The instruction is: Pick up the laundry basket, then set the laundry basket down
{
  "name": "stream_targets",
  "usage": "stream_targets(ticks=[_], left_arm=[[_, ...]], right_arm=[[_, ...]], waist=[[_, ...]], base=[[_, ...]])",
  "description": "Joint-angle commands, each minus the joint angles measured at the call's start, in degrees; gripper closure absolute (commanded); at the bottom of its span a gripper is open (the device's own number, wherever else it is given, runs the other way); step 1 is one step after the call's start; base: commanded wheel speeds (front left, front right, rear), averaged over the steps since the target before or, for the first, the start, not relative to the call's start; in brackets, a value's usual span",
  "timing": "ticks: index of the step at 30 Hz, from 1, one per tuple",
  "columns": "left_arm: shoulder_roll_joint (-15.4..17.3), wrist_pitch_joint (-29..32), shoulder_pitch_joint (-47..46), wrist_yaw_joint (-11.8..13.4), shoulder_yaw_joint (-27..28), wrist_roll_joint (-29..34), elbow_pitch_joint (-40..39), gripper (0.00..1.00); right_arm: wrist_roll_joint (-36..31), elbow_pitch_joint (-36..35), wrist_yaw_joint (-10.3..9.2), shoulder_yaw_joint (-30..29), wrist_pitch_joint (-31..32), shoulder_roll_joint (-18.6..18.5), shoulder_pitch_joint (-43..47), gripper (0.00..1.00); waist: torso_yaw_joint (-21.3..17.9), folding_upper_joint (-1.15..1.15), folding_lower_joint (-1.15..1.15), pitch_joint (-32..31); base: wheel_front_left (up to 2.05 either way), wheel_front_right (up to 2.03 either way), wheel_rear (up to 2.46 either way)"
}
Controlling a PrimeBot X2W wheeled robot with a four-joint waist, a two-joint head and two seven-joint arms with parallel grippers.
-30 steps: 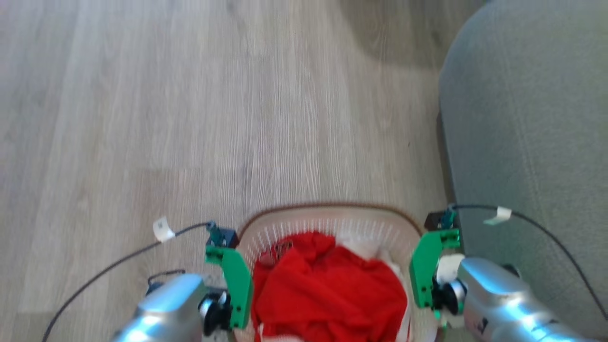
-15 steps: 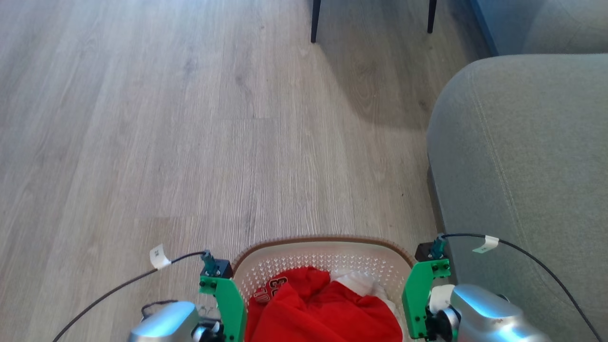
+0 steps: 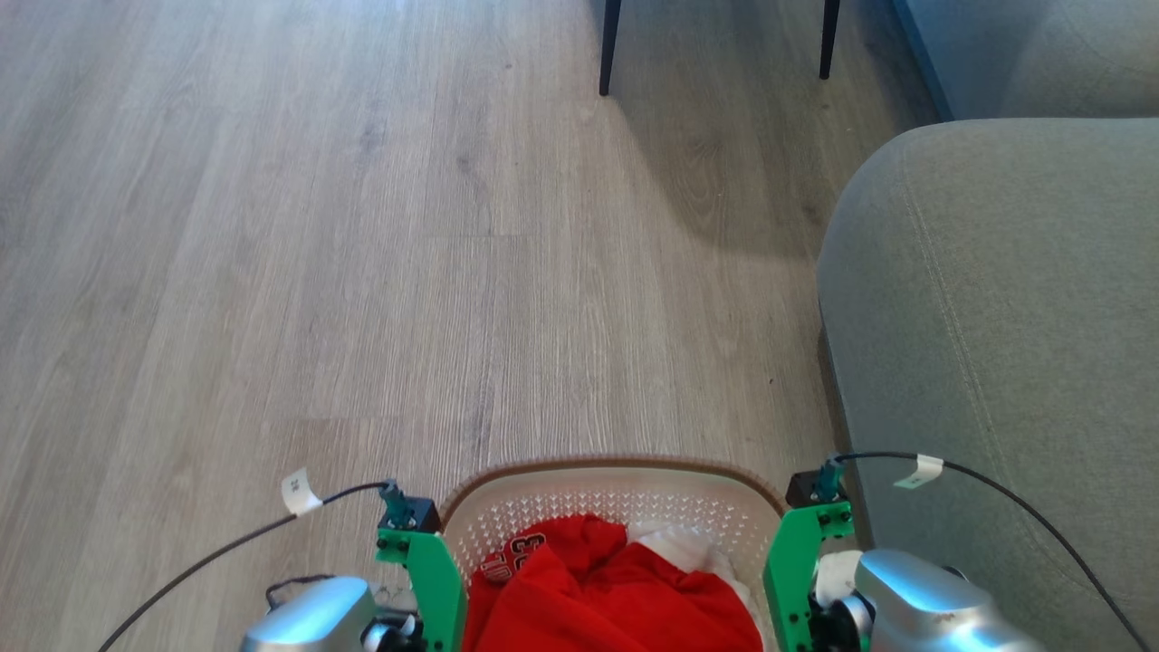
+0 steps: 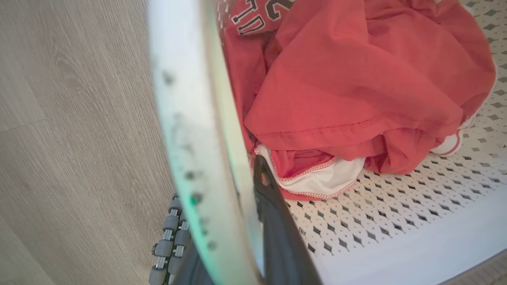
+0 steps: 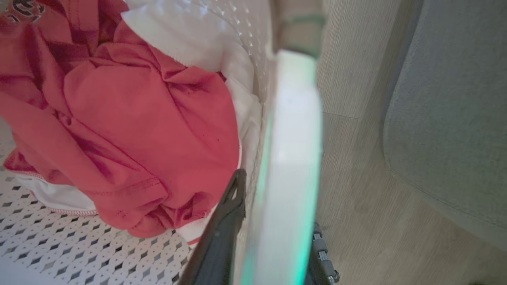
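I am holding the laundry basket (image 3: 625, 493) by its two sides. It is sitting at the bottom centre of the head view, tight between my arms. My left hand (image 4: 217, 190) is closed on the basket's left rim: one dark finger is lying inside against the perforated wall, the other is running down the outside, and the pale rim is pinched between them. My right hand (image 5: 277, 206) is gripping the right rim the same way, with one finger inside beside the clothes and one outside. Neither hand is parted by more than the rim's own thickness. A red shirt (image 3: 625, 607) is bunched in the basket, with a white garment (image 3: 675, 543) tucked at its right.

I am judging the pick-up done or nearly so. Both grips are on, and in the wrist views the wood floor (image 3: 362, 272) is looking some way below the rim. I am not seeing the basket's underside, though, so I cannot tell for certain that it is off the floor. The setting down is all left to do. The grey sofa (image 3: 996, 344) is standing along the right side of the head view, close by my right arm. The floor is stretching ahead to two dark furniture legs (image 3: 608, 45) at the top edge.
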Motion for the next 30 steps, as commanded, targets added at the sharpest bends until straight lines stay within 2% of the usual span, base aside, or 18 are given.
stream_targets(ticks=[1, 30], left_arm=[[-0.7, -0.5, -4.1, -1.6, 0.8, 0.1, -2.3, 1.00], [-1.5, -1.5, -4.8, -1.6, 0.7, -0.2, -1.1, 1.00]], right_arm=[[-0.3, -1.8, 0.51, 1.7, -0.6, 2.1, -1.6, 1.00], [4.3, -1.0, 0.51, 6.7, -2.0, 2.1, -3.5, 1.00]], waist=[[0.0, 0.00, 0.01, 0.0], [-0.3, 0.00, 0.01, 0.2]], base=[[0.00, 0.00, 0.00], [0.00, 0.00, 0.00]])
